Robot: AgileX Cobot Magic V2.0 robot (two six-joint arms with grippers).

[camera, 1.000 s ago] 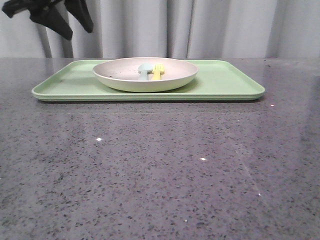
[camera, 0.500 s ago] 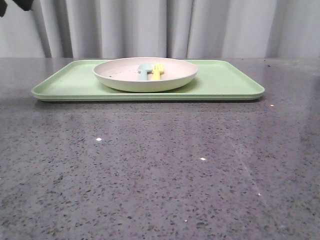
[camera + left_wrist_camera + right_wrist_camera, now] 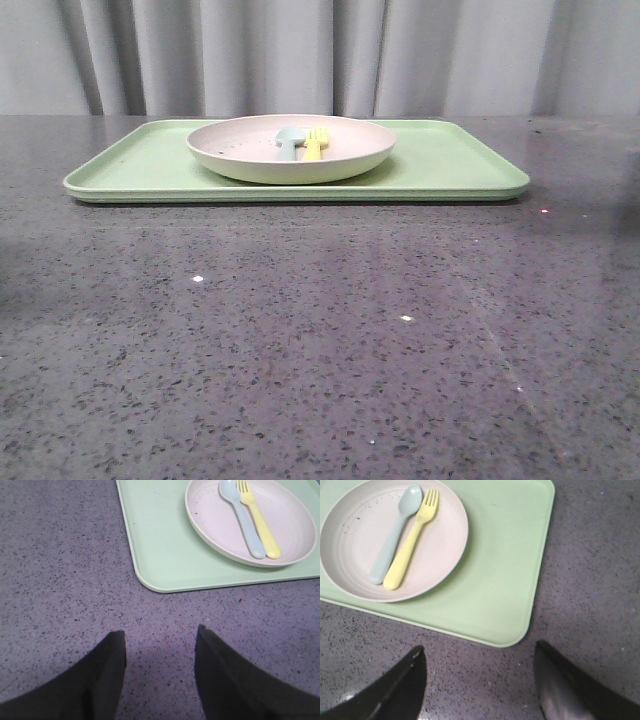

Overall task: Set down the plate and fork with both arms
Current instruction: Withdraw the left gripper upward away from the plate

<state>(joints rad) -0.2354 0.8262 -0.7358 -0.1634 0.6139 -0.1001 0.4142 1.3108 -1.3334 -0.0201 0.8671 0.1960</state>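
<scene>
the plate [image 3: 290, 149] sits on the left-centre of the green tray [image 3: 450, 160], toward the far side of the counter [image 3: 320, 340]. the fork [image 3: 314, 145] lies inside it, just beside a pale blue spoon [image 3: 289, 142], and the two handles look close to touching. both grippers hang over bare counter near the tray's near edge, holding nothing: the left gripper [image 3: 160, 645] has its fingers spread, and the right gripper [image 3: 479, 662] has its fingers spread wider.

the main risk is the fork pick: fingers closing on it could catch the spoon too, or push both along the plate. a grip on the shallow rim could slip or tilt the plate, spilling the cutlery, or drag the tray.
</scene>
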